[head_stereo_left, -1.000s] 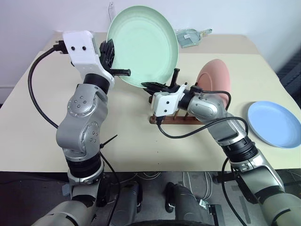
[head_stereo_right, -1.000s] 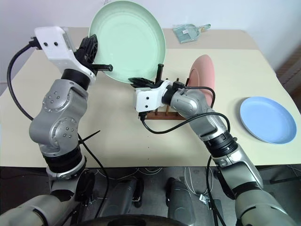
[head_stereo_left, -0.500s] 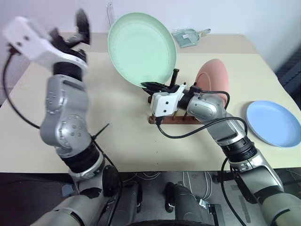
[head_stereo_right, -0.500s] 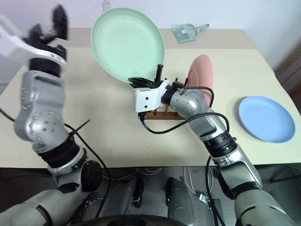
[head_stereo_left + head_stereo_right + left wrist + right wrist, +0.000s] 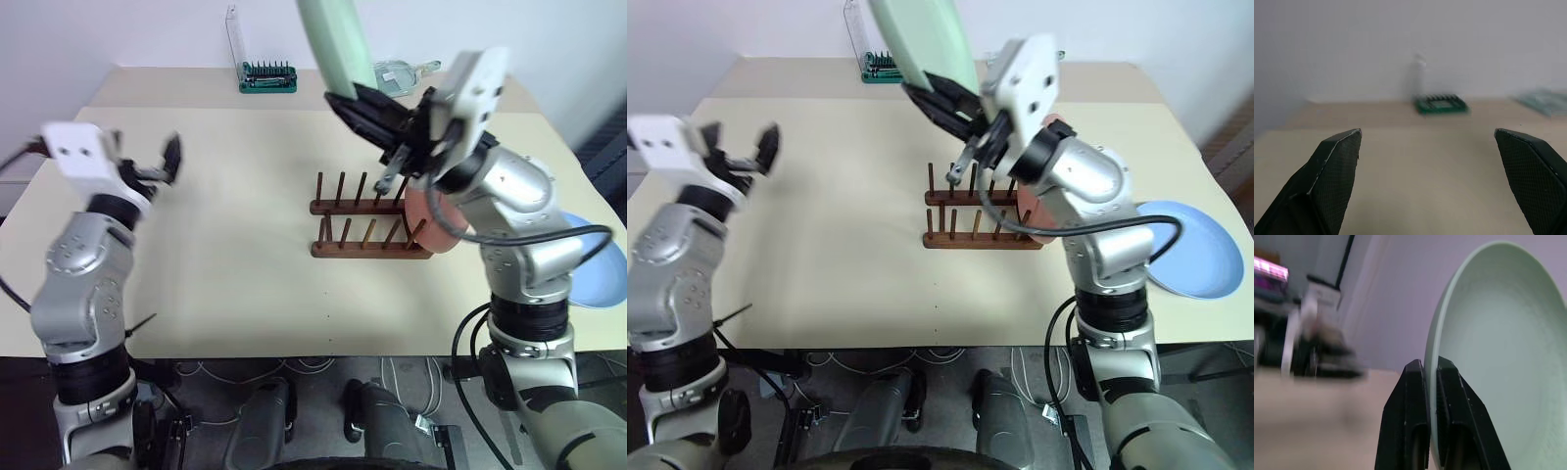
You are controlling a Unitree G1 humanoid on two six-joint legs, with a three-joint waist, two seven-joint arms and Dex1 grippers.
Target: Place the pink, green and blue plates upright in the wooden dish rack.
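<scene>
My right gripper [image 5: 345, 99] is shut on the rim of the pale green plate [image 5: 334, 41] and holds it high, edge-on, above the wooden dish rack [image 5: 364, 222]. In the right wrist view both fingers [image 5: 1413, 382] pinch the green plate's [image 5: 1498, 333] edge. The pink plate [image 5: 432, 221] stands upright at the rack's right end, partly behind my right arm. On the table at the far right lies the blue plate [image 5: 1186, 251], flat. My left gripper [image 5: 147, 166] is open and empty over the table's left side, well away from the rack.
A green box of tool bits [image 5: 267, 76] stands at the table's back edge, also seen past my left gripper [image 5: 1426, 132] as the green box [image 5: 1441, 104]. A clear dustpan [image 5: 397, 73] lies at the back right. Bare tabletop [image 5: 235, 235] lies left of the rack.
My left gripper let go of the green plate, opened, and swung left and down. My right gripper rose with the plate and rolled it from facing me to edge-on, uncovering the rack.
</scene>
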